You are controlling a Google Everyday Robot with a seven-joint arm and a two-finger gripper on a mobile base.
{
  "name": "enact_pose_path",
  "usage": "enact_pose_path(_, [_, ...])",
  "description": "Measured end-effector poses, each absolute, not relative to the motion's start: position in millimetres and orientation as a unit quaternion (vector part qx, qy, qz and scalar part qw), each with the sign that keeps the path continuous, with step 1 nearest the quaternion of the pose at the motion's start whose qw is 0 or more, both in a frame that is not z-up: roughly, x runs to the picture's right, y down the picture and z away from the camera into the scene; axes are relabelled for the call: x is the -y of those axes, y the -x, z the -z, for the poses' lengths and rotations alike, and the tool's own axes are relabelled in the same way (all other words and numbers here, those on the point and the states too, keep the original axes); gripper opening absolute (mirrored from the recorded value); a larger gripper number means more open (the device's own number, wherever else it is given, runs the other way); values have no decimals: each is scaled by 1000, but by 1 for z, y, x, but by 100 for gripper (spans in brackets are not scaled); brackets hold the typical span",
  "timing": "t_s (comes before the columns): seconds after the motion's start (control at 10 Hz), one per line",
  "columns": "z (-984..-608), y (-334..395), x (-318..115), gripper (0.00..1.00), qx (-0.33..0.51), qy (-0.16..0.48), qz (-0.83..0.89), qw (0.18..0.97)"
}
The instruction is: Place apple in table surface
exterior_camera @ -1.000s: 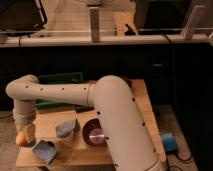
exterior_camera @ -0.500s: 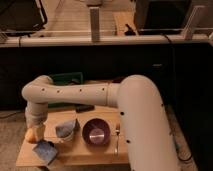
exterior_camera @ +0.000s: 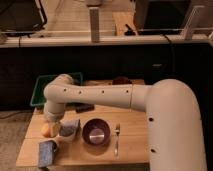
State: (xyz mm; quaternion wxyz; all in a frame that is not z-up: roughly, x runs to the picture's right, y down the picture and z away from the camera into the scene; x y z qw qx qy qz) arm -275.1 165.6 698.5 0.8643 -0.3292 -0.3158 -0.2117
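Note:
The tip of my gripper, small and yellow-orange, hangs above the left part of the light wooden table surface [exterior_camera: 132, 137]. My gripper [exterior_camera: 52, 124] points down from the cream wrist and is shut with no apple in it. The wrist hides most of the gripper. The arm reaches in from the right across the table's middle.
A green tray [exterior_camera: 38, 93] stands at the back left. Right of the gripper lie a grey-blue crumpled thing [exterior_camera: 70, 128], a dark maroon bowl [exterior_camera: 96, 133] and a fork [exterior_camera: 117, 138]. A blue packet [exterior_camera: 46, 152] lies near the front left edge, and a dark object [exterior_camera: 121, 80] sits at the back.
The gripper has moved to the right, from the table's left edge to a spot over the table beside the grey-blue thing.

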Motion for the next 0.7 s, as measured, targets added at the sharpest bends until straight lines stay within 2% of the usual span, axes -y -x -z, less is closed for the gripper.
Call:
enact_pose_path(0.4, [-720,284,-124,0,301,330,215,868])
enact_pose_path(0.7, [-720,288,-113,0,293,335,222,867])
